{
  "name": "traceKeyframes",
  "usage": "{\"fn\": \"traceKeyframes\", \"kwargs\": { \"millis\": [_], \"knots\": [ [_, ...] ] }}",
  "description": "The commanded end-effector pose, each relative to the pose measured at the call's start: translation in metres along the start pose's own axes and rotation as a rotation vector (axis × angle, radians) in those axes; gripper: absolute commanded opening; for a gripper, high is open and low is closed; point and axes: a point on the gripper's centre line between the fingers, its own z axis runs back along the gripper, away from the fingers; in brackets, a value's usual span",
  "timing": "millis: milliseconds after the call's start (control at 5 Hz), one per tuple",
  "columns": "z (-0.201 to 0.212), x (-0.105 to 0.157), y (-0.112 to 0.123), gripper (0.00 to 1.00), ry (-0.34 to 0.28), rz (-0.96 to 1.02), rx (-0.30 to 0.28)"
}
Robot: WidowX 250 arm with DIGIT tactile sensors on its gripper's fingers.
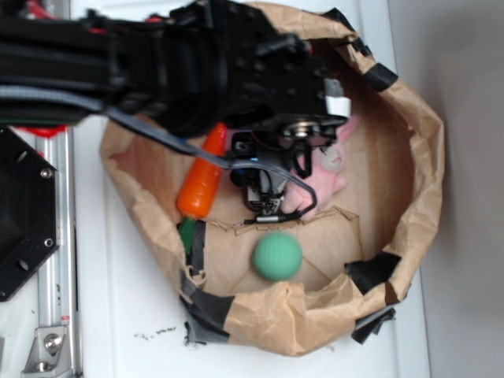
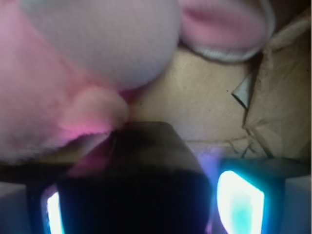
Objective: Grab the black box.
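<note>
The black box (image 2: 141,161) fills the lower middle of the wrist view, dark with a slight sheen on its top edge. It sits between the two glowing pads (image 2: 240,197) of my gripper (image 2: 145,201), and the jaws stand tight against its sides. In the exterior view my gripper (image 1: 264,197) reaches down into the brown paper nest, and the arm and fingers hide the box there. A pink plush toy (image 2: 73,73) presses against the box's far edge.
Inside the brown paper rim (image 1: 417,157) lie an orange carrot (image 1: 203,177), a green ball (image 1: 277,255) and the pink plush (image 1: 335,169). Black tape patches (image 1: 370,272) hold the rim. A large black hexagonal plate (image 1: 20,213) is at the left.
</note>
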Motion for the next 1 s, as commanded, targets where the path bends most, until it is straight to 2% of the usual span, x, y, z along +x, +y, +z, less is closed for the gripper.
{"fn": "traceKeyframes", "kwargs": {
  "millis": [0,200,400,600,800],
  "knots": [
    [0.004,-0.007,-0.007,0.00,0.011,-0.002,-0.036],
    [0.031,-0.009,-0.005,0.00,-0.039,-0.052,-0.022],
    [0.081,-0.020,-0.013,0.00,-0.124,-0.151,0.025],
    [0.132,-0.025,-0.025,0.00,-0.173,-0.209,0.013],
    [0.181,-0.021,-0.035,0.00,-0.115,-0.219,0.038]
  ]
}}
